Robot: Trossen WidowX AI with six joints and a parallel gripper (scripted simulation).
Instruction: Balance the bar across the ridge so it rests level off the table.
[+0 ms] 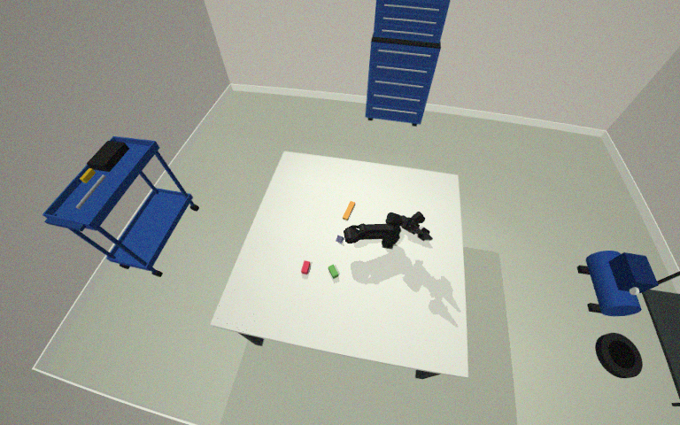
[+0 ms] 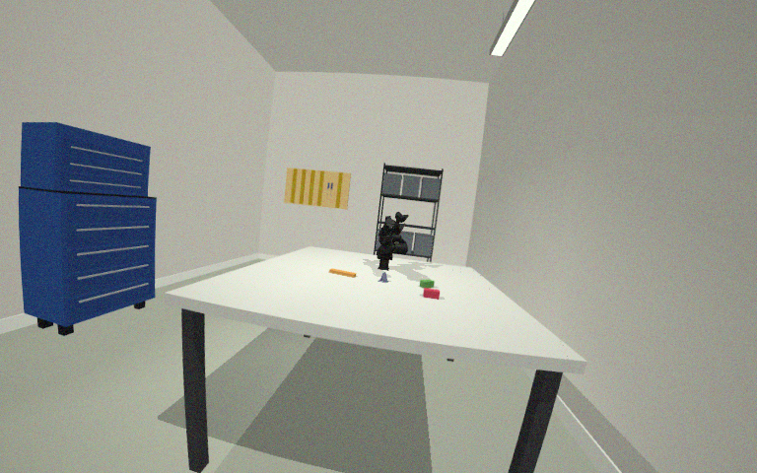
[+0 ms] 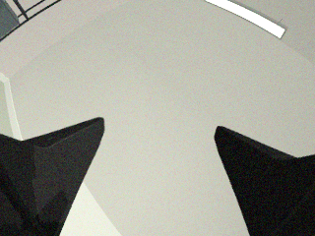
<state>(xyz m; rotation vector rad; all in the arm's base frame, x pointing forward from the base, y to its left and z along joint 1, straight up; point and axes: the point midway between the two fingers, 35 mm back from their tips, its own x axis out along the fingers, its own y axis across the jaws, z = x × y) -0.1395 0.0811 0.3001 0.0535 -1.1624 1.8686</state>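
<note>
The orange bar (image 1: 349, 210) (image 2: 342, 273) lies flat on the white table (image 1: 281, 295) (image 2: 267, 304). The small purple-grey ridge (image 1: 340, 239) (image 2: 383, 277) stands on the table near the arm, apart from the bar, with nothing on it. My gripper (image 1: 426, 226) (image 3: 160, 128) is open and empty, raised well above the table on the side of the arm away from the ridge. In the wrist view its two black fingers stand wide apart with only pale wall between the tips. Neither bar nor ridge shows in the wrist view.
A red block (image 1: 305, 266) (image 2: 431, 293) and a green block (image 1: 333, 271) (image 2: 427, 284) lie on the table, apart from the bar and the ridge. A blue cart (image 1: 150, 225) and a blue drawer cabinet (image 1: 401, 74) (image 2: 89, 234) stand off the table.
</note>
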